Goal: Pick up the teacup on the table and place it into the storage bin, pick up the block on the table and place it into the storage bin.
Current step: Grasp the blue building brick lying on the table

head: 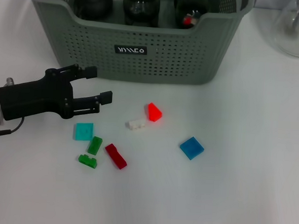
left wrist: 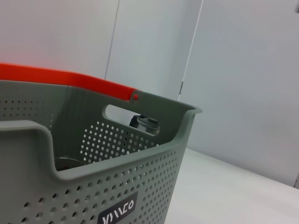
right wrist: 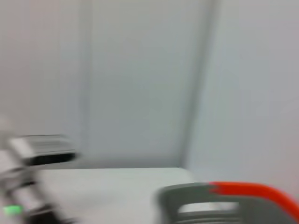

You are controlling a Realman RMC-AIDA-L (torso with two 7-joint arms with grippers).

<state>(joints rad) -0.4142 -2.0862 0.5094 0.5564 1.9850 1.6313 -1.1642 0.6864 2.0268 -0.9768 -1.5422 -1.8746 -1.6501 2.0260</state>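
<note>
One grey-green storage bin (head: 158, 51) stands at the far side of the white table (head: 235, 198), its black label (head: 131, 50) facing the robot; three dark round items sit inside it, cut off by the frame's top edge and too hidden to identify, and part of one clear glass vessel (head: 297, 27) shows at the far right. Seven small blocks lie on the table before the bin: one red wedge (head: 154, 112), one white (head: 136, 124), one teal (head: 84, 131), two green (head: 94, 145) (head: 87, 161), one dark red (head: 116, 156), one blue (head: 191, 147). The left gripper (head: 100, 86) hovers near the bin's left front corner, above the teal block, fingers spread and holding nothing; the right gripper appears in no view.
</note>
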